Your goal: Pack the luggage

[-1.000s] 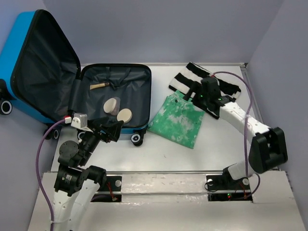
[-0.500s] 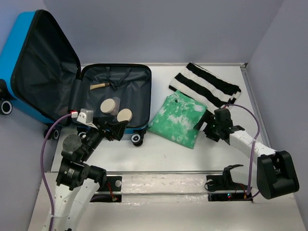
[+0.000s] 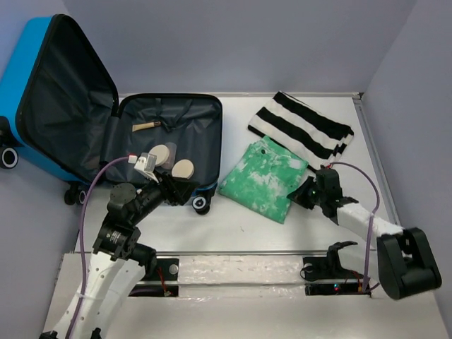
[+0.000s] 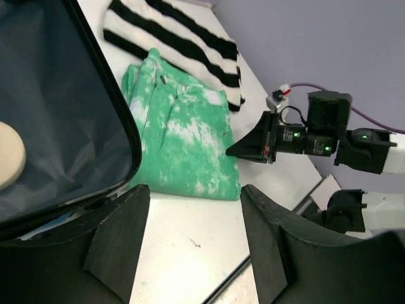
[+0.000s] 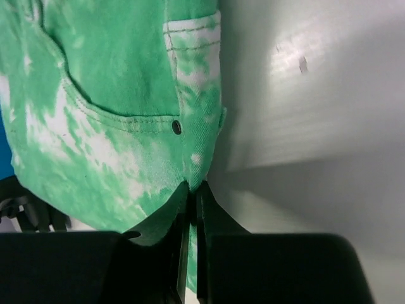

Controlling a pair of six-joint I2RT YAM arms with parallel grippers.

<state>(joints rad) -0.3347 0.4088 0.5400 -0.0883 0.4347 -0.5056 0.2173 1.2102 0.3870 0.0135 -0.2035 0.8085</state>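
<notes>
Only hem of green shorts (image 5: pixel 114 82) is pinched by R gripper (image 5: pixel 192 190) (L gripper (image 4: pixel 193 193) spread, empty), so cloth may be dropped en route to luggage (image 3: pixel 194 116).

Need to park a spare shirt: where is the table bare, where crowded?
Bare: the table strip between the green shorts and the arm bases, and the far patch between the luggage and the striped top. Crowded: the shorts' right edge, where the right gripper sits.

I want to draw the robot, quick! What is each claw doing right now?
Left gripper: open, holding nothing.
Right gripper: closed, pinching the edge of the green shorts.
</notes>
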